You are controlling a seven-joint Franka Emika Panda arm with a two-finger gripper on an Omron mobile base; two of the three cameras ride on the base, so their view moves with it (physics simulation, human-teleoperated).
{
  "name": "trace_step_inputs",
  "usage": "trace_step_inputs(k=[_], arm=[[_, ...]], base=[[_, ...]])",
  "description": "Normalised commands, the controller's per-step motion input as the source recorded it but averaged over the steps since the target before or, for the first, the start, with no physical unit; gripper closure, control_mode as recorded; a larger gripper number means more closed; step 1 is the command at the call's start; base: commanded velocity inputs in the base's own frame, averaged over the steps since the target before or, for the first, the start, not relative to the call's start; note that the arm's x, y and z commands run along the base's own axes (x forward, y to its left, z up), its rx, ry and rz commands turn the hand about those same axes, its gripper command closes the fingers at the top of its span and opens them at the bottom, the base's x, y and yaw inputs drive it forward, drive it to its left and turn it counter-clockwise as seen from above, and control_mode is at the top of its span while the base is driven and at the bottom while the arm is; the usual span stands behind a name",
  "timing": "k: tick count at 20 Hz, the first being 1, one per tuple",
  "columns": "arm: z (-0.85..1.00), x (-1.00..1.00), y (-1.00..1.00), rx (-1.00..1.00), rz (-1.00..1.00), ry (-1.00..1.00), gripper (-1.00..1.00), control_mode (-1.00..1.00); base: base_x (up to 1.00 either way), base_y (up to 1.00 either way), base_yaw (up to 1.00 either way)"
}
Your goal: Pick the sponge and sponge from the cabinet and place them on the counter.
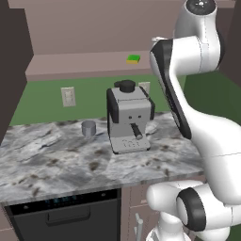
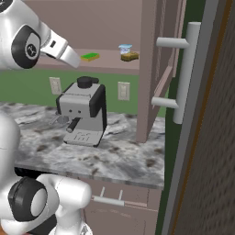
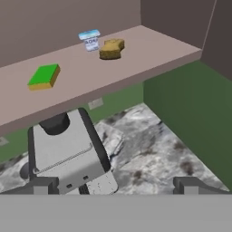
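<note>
Two sponges lie on the open shelf of the cabinet point(image 2: 151, 69), well apart from each other. To the left in the hand view is the green sponge point(image 3: 44, 76), a bright green block with a yellow layer under it, flat on the shelf board. To its right lies the tan sponge point(image 3: 111, 49), a yellow-brown block, and just beside it, on its left and slightly behind, stands one small white cup point(image 3: 89, 40) with a blue rim. Whether cup and tan sponge touch cannot be told. These three things are all that the shelf holds in view.

Below the shelf, one grey and black coffee machine point(image 1: 128, 117) stands on the marble counter point(image 1: 56, 160), under the green sponge's end of the shelf. One small grey cup point(image 1: 88, 128) stands on the counter just left of the machine. Two pale wall outlets point(image 1: 68, 96) sit on the green wall behind the counter, one left of the machine and one behind it. At the right, the cabinet's open door carries one long grey bar handle point(image 2: 186, 73).

The gripper point(image 3: 115, 185) has its two dark tips spread wide with nothing between them, above the coffee machine and short of the shelf.
</note>
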Motion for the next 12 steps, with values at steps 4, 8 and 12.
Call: trace_step_inputs(k=[4, 8, 12], arm=[[-0.24, 0.04, 0.0, 0.0, 0.0, -0.01, -1.0, -1.0], [-0.18, 0.07, -0.03, -0.01, 0.0, -0.03, -1.0, -1.0], [-0.03, 0.11, -0.08, 0.0, 0.0, -0.04, -1.0, -1.0]], base=[[0.0, 0.0, 0.0], [0.0, 0.0, 0.0], [0.0, 0.0, 0.0]])
